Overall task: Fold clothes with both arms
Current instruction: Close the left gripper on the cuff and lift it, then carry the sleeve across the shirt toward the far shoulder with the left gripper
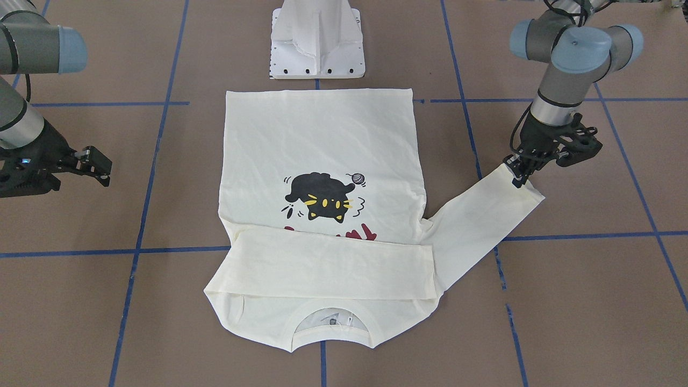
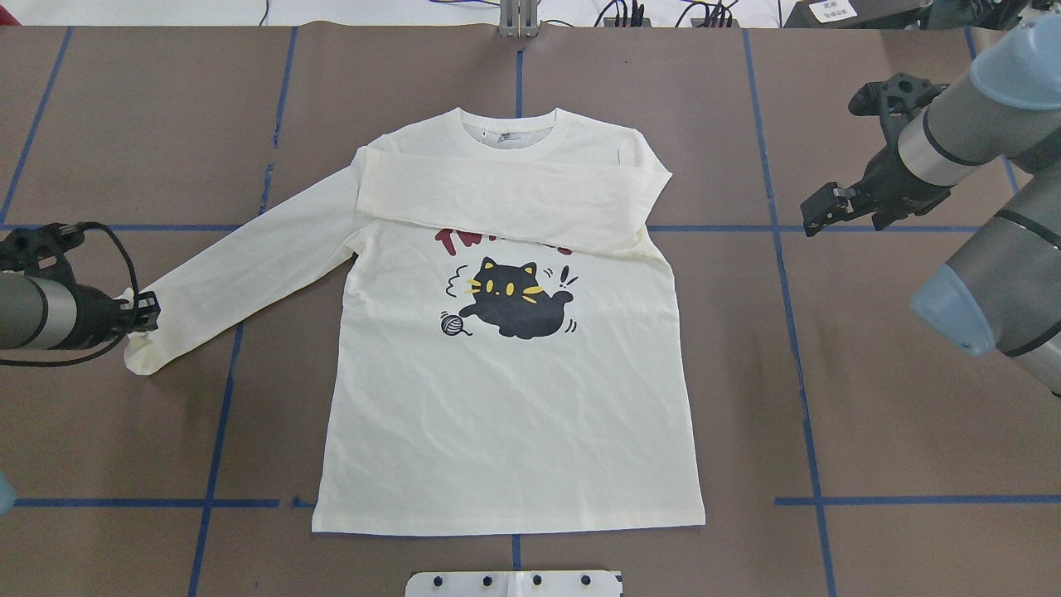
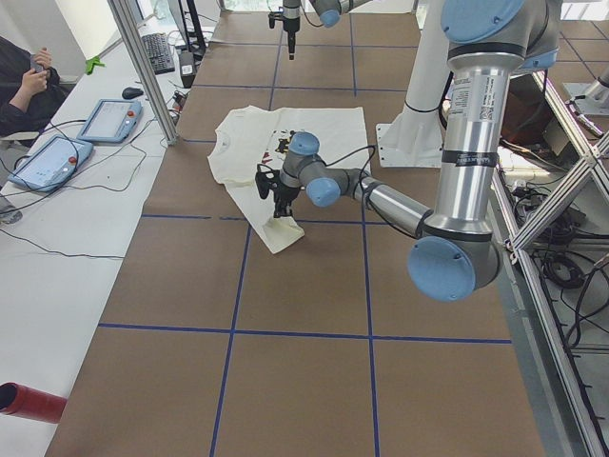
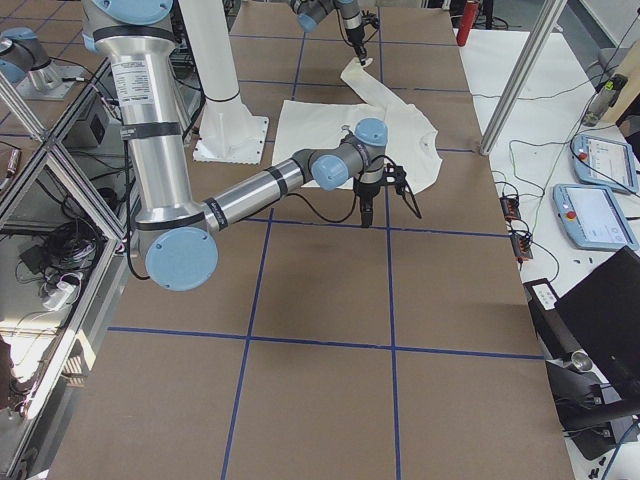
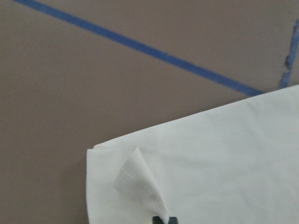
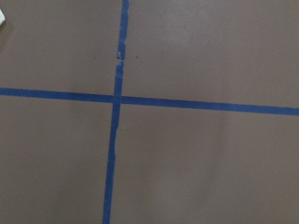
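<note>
Overhead exterior: left gripper (image 2: 149, 315) clamps the T-shirt's (image 2: 506, 406) outstretched sleeve cuff (image 2: 142, 352). Second sleeve fold, likely across the chest next. Right gripper (image 2: 819, 214) empty, opening unclear.

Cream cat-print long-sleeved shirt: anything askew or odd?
Nothing damaged. The cream cat-print long-sleeved shirt lies flat, one sleeve folded slightly slanted across the chest, hiding most of the red lettering. The other sleeve sticks out on the robot's left, its cuff corner curled up, pinched in the black left gripper.

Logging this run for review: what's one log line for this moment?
left fingers: pinching outstretched sleeve cuff | right fingers: off T-shirt, over table | other sleeve: folded across chest
</note>
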